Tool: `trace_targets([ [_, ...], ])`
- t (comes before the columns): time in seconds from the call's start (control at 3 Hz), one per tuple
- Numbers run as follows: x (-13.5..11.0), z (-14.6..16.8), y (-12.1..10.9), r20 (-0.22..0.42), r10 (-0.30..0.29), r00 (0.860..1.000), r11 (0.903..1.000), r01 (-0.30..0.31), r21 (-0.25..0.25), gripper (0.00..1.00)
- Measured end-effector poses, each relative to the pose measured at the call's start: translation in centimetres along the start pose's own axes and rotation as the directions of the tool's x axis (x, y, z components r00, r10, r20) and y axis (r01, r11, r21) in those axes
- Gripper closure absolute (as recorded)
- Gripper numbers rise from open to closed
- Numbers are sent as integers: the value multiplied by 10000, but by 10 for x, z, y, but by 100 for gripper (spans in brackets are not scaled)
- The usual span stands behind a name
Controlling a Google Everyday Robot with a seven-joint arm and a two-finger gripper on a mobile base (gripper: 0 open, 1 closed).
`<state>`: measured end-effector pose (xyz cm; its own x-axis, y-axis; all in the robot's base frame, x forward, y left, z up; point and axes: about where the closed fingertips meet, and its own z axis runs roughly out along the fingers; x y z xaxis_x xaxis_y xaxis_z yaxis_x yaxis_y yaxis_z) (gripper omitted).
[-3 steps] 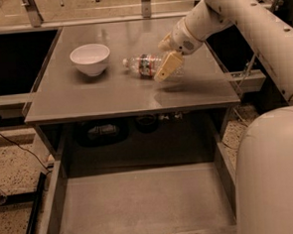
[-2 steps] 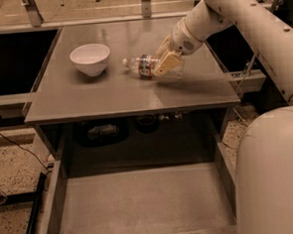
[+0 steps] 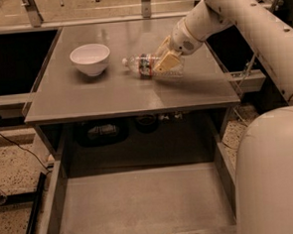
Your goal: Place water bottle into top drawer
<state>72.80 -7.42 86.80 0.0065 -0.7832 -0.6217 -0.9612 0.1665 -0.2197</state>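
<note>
The water bottle lies on its side on the grey table, cap pointing left toward the white bowl. My gripper reaches in from the right and sits over the bottle's right half, its yellowish fingers straddling the body. The top drawer is pulled out below the table's front edge, wide and shallow, with a few objects at its shadowed back.
A white bowl stands on the table left of the bottle. My arm crosses the table's right side. Dark objects sit in the shadow under the tabletop. A black stand leg lies on the floor at left.
My gripper has moved a little left and down onto the bottle's body. The bottle and bowl have stayed in place.
</note>
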Motion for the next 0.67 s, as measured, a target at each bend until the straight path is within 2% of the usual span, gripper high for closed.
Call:
trace_targets([
  [0.33,0,0,0,0,0,10000,10000,0,-1,100],
  [0.67,0,5,2,-65,-72,10000,10000,72,-46,100],
])
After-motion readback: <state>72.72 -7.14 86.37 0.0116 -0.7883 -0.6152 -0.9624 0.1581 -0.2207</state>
